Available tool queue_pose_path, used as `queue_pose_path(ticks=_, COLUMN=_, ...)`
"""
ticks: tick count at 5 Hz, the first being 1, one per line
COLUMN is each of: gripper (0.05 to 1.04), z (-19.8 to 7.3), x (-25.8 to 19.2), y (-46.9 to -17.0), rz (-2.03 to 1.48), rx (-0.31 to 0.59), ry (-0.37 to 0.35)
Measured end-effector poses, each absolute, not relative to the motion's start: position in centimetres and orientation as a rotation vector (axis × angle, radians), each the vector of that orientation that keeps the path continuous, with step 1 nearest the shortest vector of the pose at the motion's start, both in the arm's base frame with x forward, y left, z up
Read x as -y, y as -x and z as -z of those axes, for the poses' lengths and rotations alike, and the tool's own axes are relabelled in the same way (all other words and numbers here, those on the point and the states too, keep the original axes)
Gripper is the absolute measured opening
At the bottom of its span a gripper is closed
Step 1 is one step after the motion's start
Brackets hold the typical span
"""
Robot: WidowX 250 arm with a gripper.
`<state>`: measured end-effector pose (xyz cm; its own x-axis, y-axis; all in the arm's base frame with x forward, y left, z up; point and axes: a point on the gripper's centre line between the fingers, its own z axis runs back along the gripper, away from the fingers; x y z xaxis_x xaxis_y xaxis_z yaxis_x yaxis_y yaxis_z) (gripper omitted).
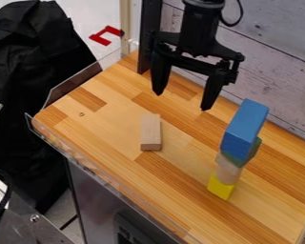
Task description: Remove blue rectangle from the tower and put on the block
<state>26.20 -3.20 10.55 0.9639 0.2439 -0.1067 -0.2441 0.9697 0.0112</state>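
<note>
Metal: a grey plate w/ a bolt is seen at the view's bottom L corner, nearest the camera.
Cabinet: dark-fronted, set under the worktop.
Rim: a clear strip, run along the worktop's near L edge.
Worktop: striped wood, tilted across the view; tower & wood block are carried on it.
Tower: stacked at the R side, 4 pcs., upright but a bit uneven.
Yellow: a block, set at the tower's base, on the worktop.
Peach: a round-sided pc., put on the yellow one.
Green: a block, held btwn peach & blue, mostly hidden under the latter.
Blue: the rect. block is placed on top of the tower, touching green below.
Wood block: pale, plain, laid flat nr. the worktop's middle, well apart from the tower, to its L in the view & farther back.
Hand: spread wide, pointed down, hung beyond the wood block & up-L of blue in the view; both fingers apart from blue. Exact ht. over the worktop can't be told.
Arm: black, let in from the top edge, w/ a cable looped at its R.
Post: black, upright, seen L of the arm.
Cloth: black, creased, seen off the worktop's L side.
Red pc.: angular, seen past the worktop's far L side.
Wall: grey planks, set behind the worktop.
</note>
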Motion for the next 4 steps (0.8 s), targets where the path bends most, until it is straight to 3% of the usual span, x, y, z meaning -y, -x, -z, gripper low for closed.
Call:
queue_pose_path(ticks=2, gripper=0.999, z=-10.0, x=3.2, y=-25.9, rz=-0.245, rx=-0.129, ry=-0.001)
queue_pose_path(ticks=4, gripper=0.999, z=-12.3, x=4.4, y=-25.5, rz=-0.223, rx=-0.039, ry=0.015)
